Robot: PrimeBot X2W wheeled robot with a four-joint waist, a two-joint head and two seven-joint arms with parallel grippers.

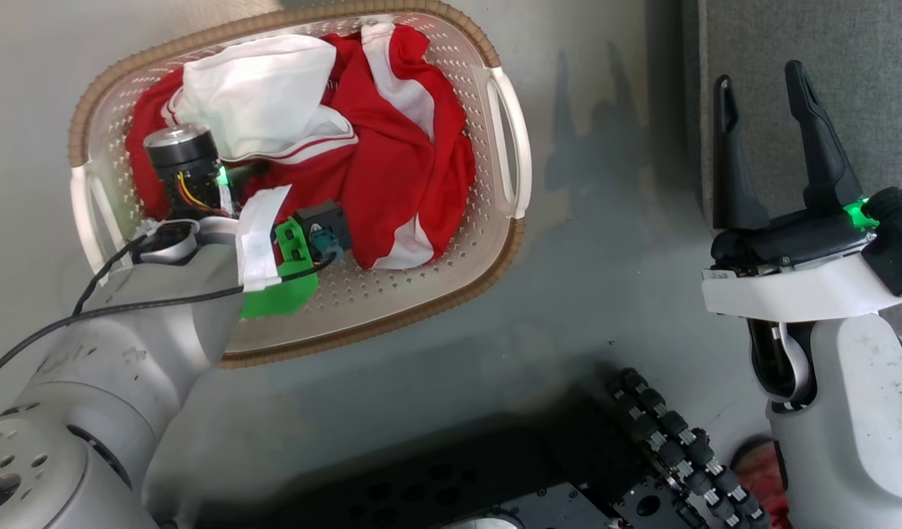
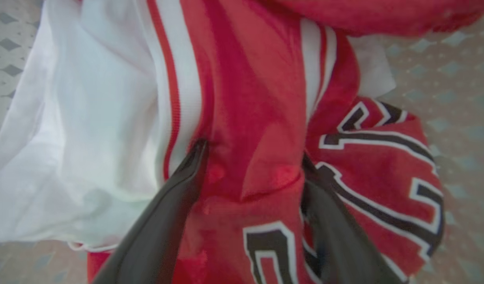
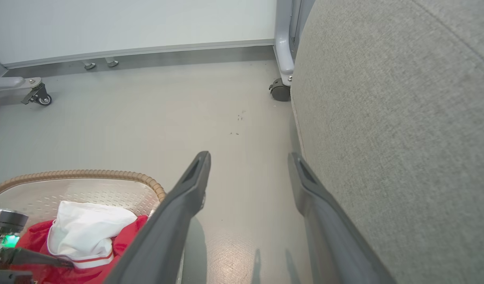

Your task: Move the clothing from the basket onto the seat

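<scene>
L hand (image 2: 251, 157) spread, fingers (image 2: 167, 221) straddling a raised fold of the red clothing (image 2: 242, 98). Fabric betw. them, not yet pinched by the look. Fold prob. chosen b/c a ridge gives both pads sth to bite. White fabric (image 2: 88, 118) bunched at 9 o'clock, black-white lettering at 4 o'clock. Perforated bottom of basket (image 2: 443, 79) at 3 o'clock. So clothing lying in the basket, none on the seat.

Head view: L wrist down in basket at 9 o'clock, fingertips hidden under arm & cloth. Red-and-white heap fills most of the basket, only a strip along the near side bare. Basket standing on floor (image 1: 605, 257). R hand (image 1: 761, 77) at 3 o'clock, spread, empty, pointing to 12, held in front of seat (image 1: 862, 44); prob. out there to leave the L arm room. Open floor strip betw. basket handle and seat: likely the carry path, w/ rim to clear first. Dark robot base (image 1: 495, 485) at 6 o'clock.

R wrist view: seat's side at 3 o'clock, just beside one R finger; touching or not, cannot tell. Basket rim at 8 o'clock, heap inside. Floor open toward 12 up to the wall (image 3: 127, 23). Castor (image 3: 280, 88) at 1 o'clock by seat corner.
</scene>
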